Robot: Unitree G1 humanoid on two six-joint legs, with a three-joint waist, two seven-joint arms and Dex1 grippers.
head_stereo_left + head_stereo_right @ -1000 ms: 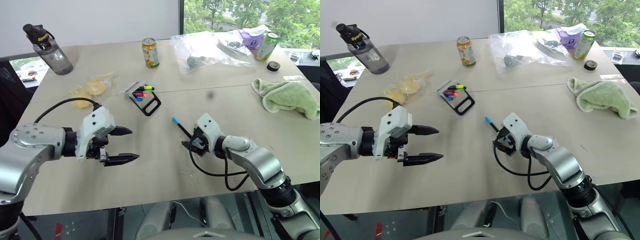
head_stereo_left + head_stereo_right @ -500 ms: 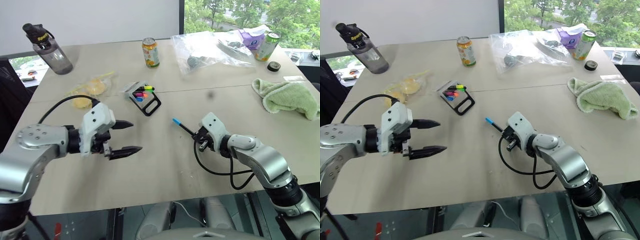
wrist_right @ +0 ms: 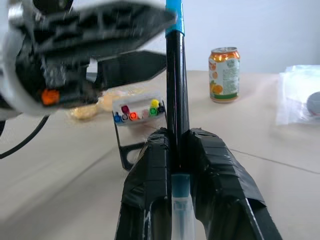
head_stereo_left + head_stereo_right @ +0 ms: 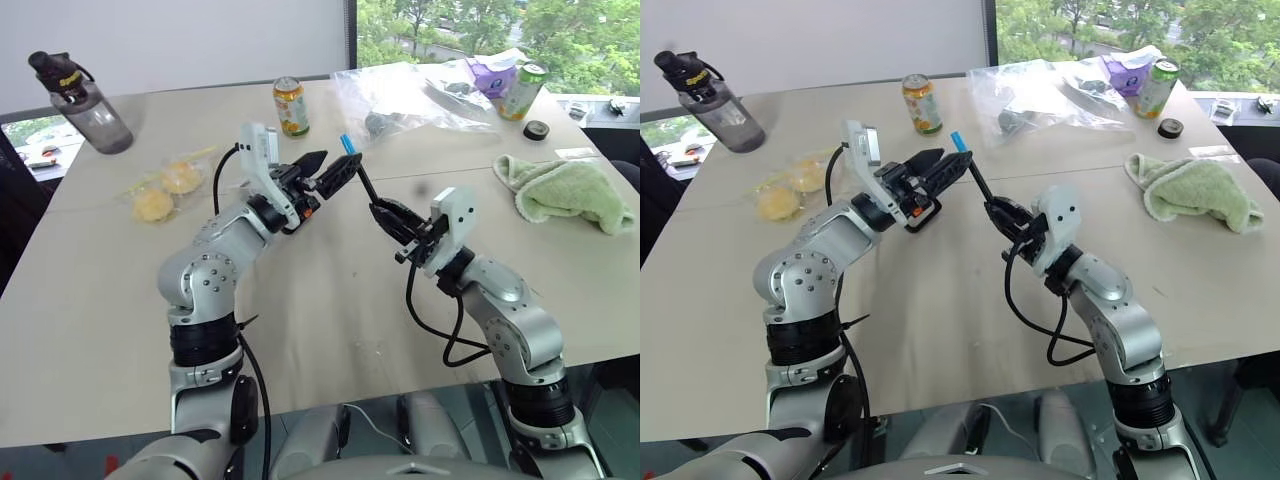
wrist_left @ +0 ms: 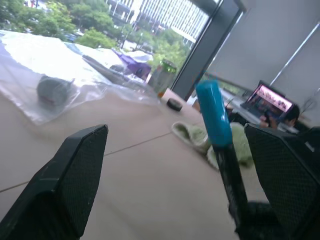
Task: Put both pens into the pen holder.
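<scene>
My right gripper [image 4: 385,213] is shut on the lower end of a thin black pen [image 4: 357,175] with a light blue cap, held off the table and slanting up and away. My left gripper [image 4: 340,162] is open, and the pen's capped end [image 5: 215,115] stands between its two fingers, nearer one of them. I cannot tell if a finger touches it. In the right wrist view the pen [image 3: 176,75] rises straight from the shut jaws. Beyond it, on the table, stands the black pen holder [image 3: 136,111] with coloured marker tips.
On the beige table [image 4: 320,340] are a grey water bottle [image 4: 85,92] far left, an orange can [image 4: 291,106], clear plastic bags [image 4: 400,95], a green can [image 4: 520,92], a black tape roll [image 4: 537,130], a green towel [image 4: 575,190] and a bag of yellow pieces [image 4: 165,185].
My right gripper closed on the pen and lifted it off the table, tilting it upward. My left arm swung up and to the right, bringing its open fingers around the pen's blue cap.
</scene>
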